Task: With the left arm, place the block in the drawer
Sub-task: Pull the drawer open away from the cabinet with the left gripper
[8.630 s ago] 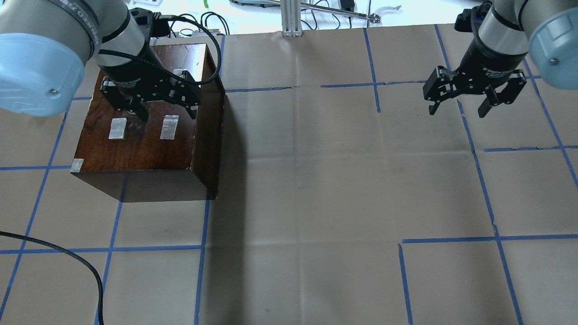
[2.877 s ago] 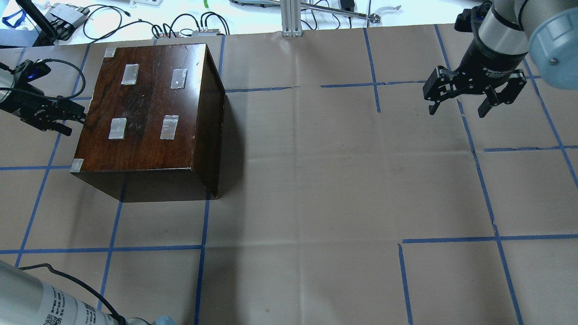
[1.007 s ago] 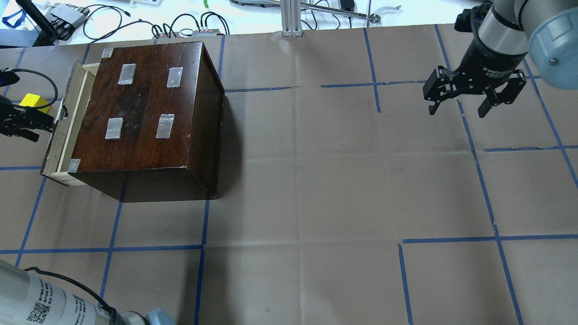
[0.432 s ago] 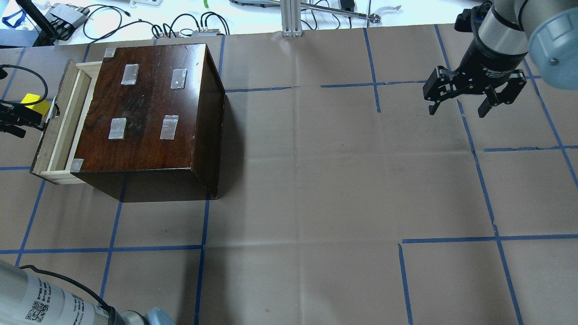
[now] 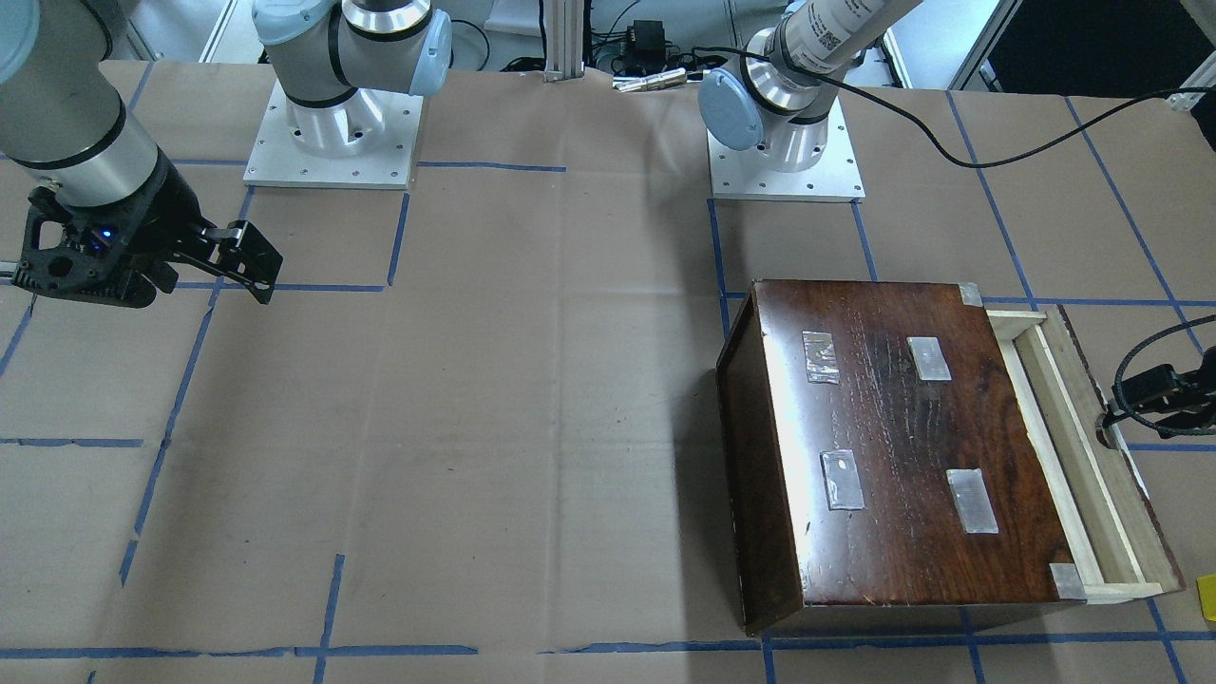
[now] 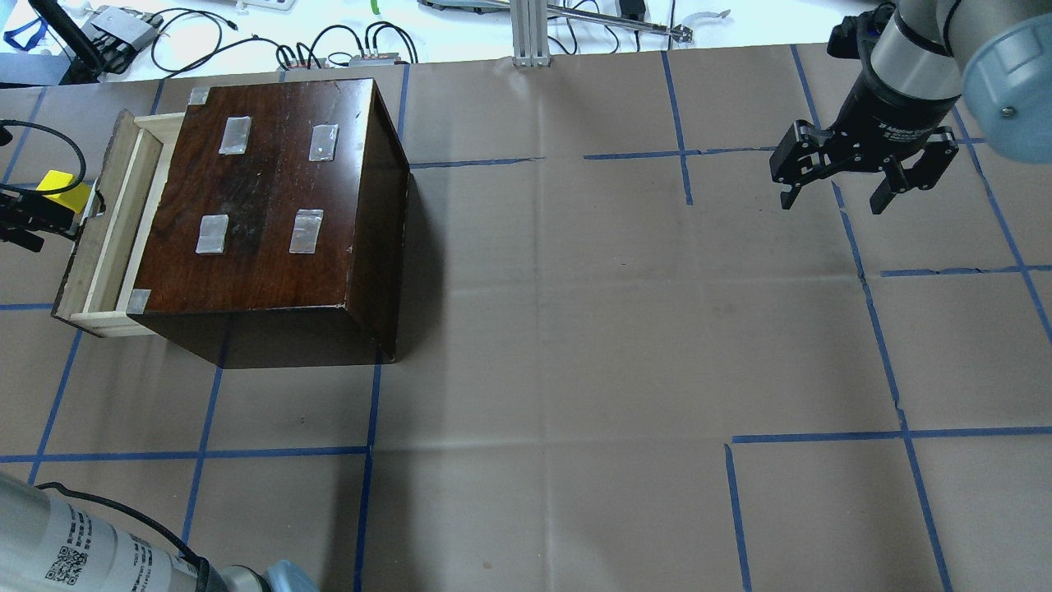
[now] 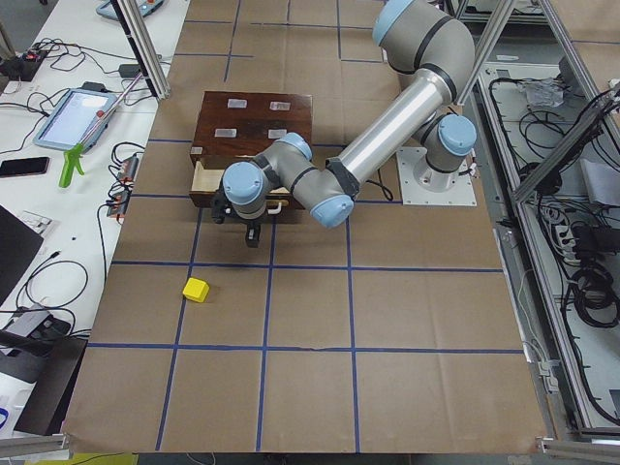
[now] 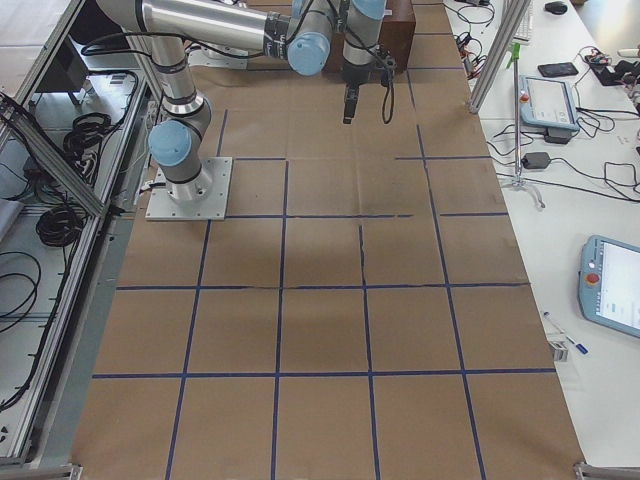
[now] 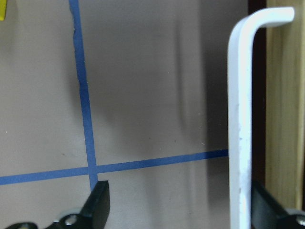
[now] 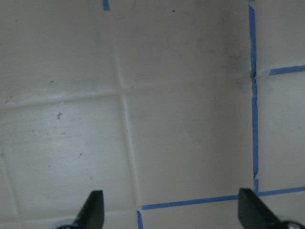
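Observation:
The drawer (image 6: 107, 226) stands part-way out of the left side of the dark brown box (image 6: 271, 197); it also shows in the front-facing view (image 5: 1073, 437). My left gripper (image 6: 57, 220) is open at the drawer's dark front. In the left wrist view the drawer's white handle (image 9: 239, 119) stands between the spread fingers (image 9: 100, 200), close to the right-hand one. The yellow block (image 6: 57, 184) lies on the table just beyond the left gripper, outside the drawer, and shows clearly in the exterior left view (image 7: 197, 289). My right gripper (image 6: 834, 197) is open and empty above the table at the far right.
Brown paper with blue tape lines covers the table (image 6: 575, 329). Cables and small devices (image 6: 246, 41) lie past the far edge behind the box. An aluminium post (image 6: 530, 33) stands at the back middle. The left arm's black cable (image 5: 997, 142) trails over the table.
The drawer, shut 2.9 s ago, has slid further out to the left. My left gripper has moved left with its front. The block and right arm have not moved.

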